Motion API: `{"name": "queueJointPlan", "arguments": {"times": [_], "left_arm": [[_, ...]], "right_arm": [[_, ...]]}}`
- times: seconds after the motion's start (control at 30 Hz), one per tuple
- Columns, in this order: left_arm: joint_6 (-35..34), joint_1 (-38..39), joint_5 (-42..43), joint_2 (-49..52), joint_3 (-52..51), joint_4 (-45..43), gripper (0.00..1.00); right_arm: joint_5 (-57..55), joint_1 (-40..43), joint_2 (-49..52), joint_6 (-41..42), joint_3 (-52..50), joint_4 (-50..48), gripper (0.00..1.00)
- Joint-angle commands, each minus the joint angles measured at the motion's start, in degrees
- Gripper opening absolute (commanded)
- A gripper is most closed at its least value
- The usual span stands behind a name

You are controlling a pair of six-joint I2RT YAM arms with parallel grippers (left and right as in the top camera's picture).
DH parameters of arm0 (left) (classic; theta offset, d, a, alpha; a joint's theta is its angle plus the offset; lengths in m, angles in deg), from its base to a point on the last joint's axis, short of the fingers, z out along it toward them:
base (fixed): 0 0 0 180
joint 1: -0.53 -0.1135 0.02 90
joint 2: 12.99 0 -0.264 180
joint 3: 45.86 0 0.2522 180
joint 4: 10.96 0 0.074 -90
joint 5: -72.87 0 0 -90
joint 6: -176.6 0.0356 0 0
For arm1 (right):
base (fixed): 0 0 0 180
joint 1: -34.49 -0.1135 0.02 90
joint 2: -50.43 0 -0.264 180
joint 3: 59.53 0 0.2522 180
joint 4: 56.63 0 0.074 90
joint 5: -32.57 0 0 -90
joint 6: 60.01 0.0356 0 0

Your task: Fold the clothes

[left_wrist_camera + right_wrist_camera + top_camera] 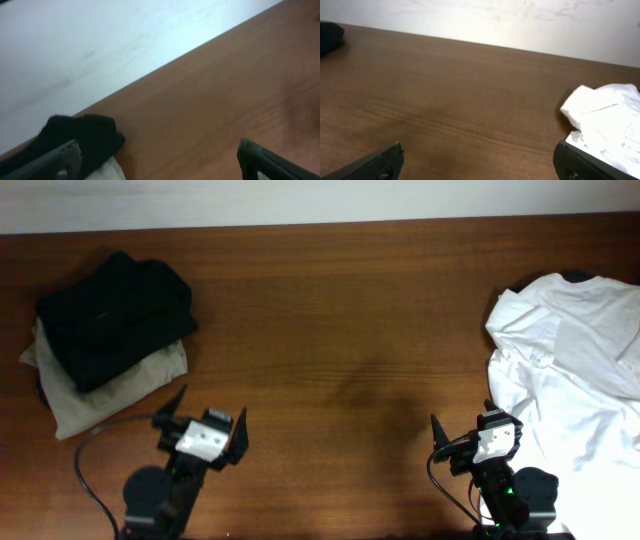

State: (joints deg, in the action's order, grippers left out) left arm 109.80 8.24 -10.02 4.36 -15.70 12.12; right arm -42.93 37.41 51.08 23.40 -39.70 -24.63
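A folded black garment [115, 315] lies on top of a folded khaki-olive garment [110, 390] at the far left of the table. A crumpled white shirt [575, 370] lies spread at the right edge. My left gripper [205, 415] is open and empty near the front edge, just right of the pile. In the left wrist view the black garment [75, 137] and a bit of the khaki one [107, 172] show by the left finger. My right gripper [470, 425] is open and empty, next to the white shirt [605, 120].
The brown wooden table [340, 330] stretches between the two piles. A pale wall [485, 20] runs behind its far edge. Black cables [85, 470] trail from the arm bases at the front.
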Motion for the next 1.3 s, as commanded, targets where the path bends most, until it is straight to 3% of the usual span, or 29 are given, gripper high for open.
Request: {"name": "queueJointPlan", "arguments": {"times": [0.0,0.07,0.2,1.27], "left_arm": [[-1.75,-0.68,-0.48,-10.56,-8.85,-1.31,0.99],[-5.88,-2.56,-0.42,-17.14,-13.75,-1.6,0.99],[-5.99,-2.62,-3.48,-17.05,-14.43,-2.01,0.99],[-5.99,-2.62,-3.5,-16.94,-14.43,-2.01,0.99]], "right_arm": [[0.31,0.15,-0.44,-0.04,-0.39,0.11,0.99],[0.31,0.15,-0.44,-0.04,-0.39,0.11,0.99],[0.31,0.15,-0.44,-0.04,-0.39,0.11,0.99],[0.31,0.15,-0.39,-0.04,-0.39,0.11,0.99]]}}
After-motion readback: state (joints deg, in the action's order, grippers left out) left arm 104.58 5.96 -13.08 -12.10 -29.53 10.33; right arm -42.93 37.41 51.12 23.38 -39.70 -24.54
